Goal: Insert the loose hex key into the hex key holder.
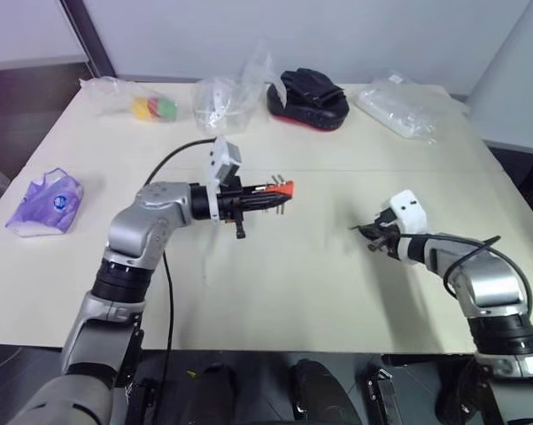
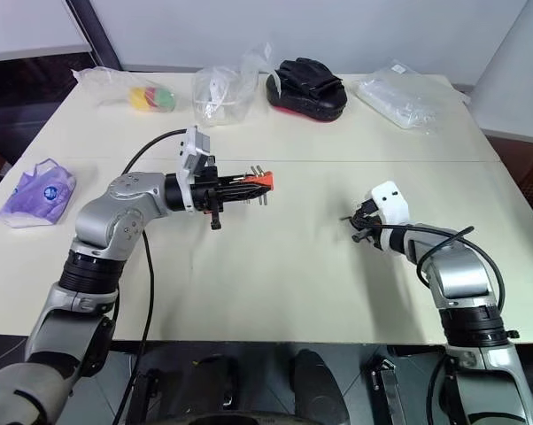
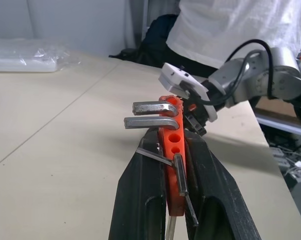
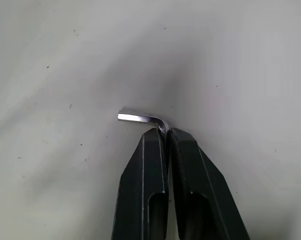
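Now our right gripper (image 4: 165, 131) pinches the key (image 4: 140, 119) at its bend — left gripper (image 3: 176, 150) clamps the holder (image 3: 171, 145). We should lift gently, then aim the long leg at an empty hole.

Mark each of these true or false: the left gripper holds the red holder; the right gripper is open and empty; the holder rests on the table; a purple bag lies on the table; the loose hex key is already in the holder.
1. The left gripper holds the hex key holder. True.
2. The right gripper is open and empty. False: it is shut on the loose hex key.
3. The holder rests on the table. False: it is held above it.
4. A purple bag lies on the table. True.
5. The loose key is already in the holder. False: the two are apart.
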Robot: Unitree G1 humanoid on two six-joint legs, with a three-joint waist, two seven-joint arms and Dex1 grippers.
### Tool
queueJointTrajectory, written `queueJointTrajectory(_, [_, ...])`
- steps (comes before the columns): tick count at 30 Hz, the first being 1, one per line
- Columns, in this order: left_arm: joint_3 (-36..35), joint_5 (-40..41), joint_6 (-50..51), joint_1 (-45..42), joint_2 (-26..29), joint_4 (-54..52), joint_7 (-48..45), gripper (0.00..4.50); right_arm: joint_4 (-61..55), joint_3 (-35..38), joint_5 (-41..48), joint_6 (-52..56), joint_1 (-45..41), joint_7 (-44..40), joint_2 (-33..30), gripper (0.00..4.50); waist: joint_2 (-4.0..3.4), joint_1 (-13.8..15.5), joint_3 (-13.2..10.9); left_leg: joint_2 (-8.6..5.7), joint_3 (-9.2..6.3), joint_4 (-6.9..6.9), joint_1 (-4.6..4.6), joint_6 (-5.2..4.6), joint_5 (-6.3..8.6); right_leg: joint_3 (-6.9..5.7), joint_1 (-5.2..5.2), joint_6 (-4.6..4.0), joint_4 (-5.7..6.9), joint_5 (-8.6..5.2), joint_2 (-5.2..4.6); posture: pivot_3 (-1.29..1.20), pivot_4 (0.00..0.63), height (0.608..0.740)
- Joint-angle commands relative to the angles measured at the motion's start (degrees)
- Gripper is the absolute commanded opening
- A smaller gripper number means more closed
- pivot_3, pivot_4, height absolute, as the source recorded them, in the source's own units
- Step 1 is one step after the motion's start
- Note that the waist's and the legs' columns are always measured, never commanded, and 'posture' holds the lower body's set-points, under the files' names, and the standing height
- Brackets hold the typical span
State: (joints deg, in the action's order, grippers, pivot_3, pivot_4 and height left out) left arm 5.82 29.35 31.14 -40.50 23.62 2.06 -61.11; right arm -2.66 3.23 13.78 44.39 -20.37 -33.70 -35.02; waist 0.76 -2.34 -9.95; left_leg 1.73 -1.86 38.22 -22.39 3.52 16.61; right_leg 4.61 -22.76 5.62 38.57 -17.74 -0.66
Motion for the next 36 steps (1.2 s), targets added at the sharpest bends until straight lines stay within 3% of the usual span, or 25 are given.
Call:
queueJointTrajectory(1, [-1.48, 0.93, -0.26, -0.53, -0.33, -1.14, 0.5, 0.0, -3.96, 4.23, -0.73, -10.86, -1.68, 6.17, 4.67, 0.05, 0.0, -0.21, 0.0, 0.0, 0.02, 0.0, 0.0, 0.0, 0.0, 0.01, -0.02, 0.0, 0.0, 0.0, 0.0, 0.0, 0.15, 0.74])
queueJointTrajectory(8, [-1.66, 0.13, -1.77, -3.54, -2.78, 3.23, 1.8, 0.0, -10.3, 8.82, 2.59, -30.45, -9.57, 17.13, 19.68, 0.05, -0.02, -0.13, -0.01, 0.01, 0.01, -0.04, -0.03, 0.01, 0.0, 0.01, -0.1, 0.0, 0.04, 0.0, 0.0, 0.0, 0.15, 0.74])
queueJointTrajectory(17, [-0.97, -1.71, -4.75, -7.24, -4.79, 9.34, 0.78, 0.0, -8.64, 2.05, 5.28, -46.32, -14.37, 18.2, 36.67, 0.05, -0.03, -0.15, 0.0, 0.01, 0.01, -0.07, -0.03, 0.03, -0.02, -0.02, -0.13, 0.0, 0.1, 0.01, -0.03, 0.0, 0.15, 0.74])
queueJointTrajectory(24, [-1.26, -2.72, -6.16, -8.71, -4.99, 11.39, 0.15, 0.0, -3.69, -2.97, 1.53, -54.69, -11.68, 16.96, 39.7, 0.05, -0.03, -0.19, 0.0, 0.01, 0.0, -0.09, -0.03, 0.04, -0.02, -0.02, -0.16, 0.0, 0.1, 0.0, -0.03, 0.0, 0.15, 0.74])
queueJointTrajectory(36, [-1.78, -3.06, -7.02, -9.62, -4.94, 12.76, -0.15, 0.0, -2.45, -6.3, -1.57, -58.29, -8.23, 16.04, 38.35, 0.05, -0.03, -0.21, 0.0, 0.01, 0.02, -0.1, -0.03, 0.05, -0.03, -0.01, -0.19, 0.0, 0.13, 0.0, -0.03, 0.0, 0.15, 0.74])
